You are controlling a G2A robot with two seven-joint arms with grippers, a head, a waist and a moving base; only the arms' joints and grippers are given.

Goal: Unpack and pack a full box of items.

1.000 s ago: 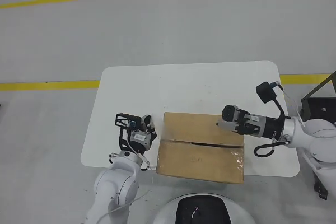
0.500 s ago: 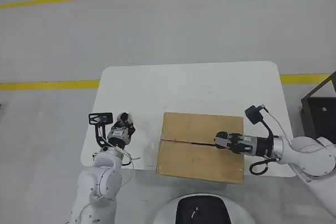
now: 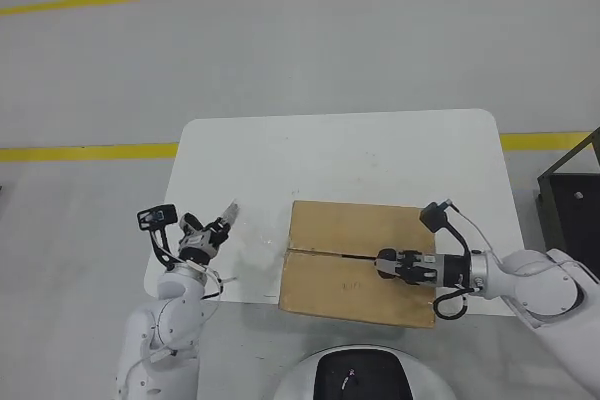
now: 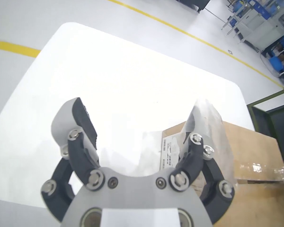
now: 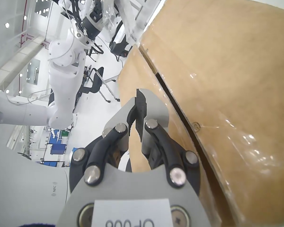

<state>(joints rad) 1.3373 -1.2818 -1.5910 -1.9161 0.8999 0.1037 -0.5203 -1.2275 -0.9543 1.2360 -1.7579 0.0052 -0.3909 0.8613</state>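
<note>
Brown cardboard box point(image 3: 360, 262), lying flat on the white table point(image 3: 330, 160) near its front edge, right of centre. Both top flaps are down. The seam point(image 3: 330, 253) runs the box's length and opens into a dark slit toward the right end, where clear tape point(image 5: 241, 131) (wrinkled, glossy) clings. A white label point(image 4: 170, 151) sits on the left end face.

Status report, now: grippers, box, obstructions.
Left gripper open beside the cardboard box, clear tape strip clinging to it. Right gripper shut, low over the box beside its seam. Flaps closed; tape film on one end.
</note>
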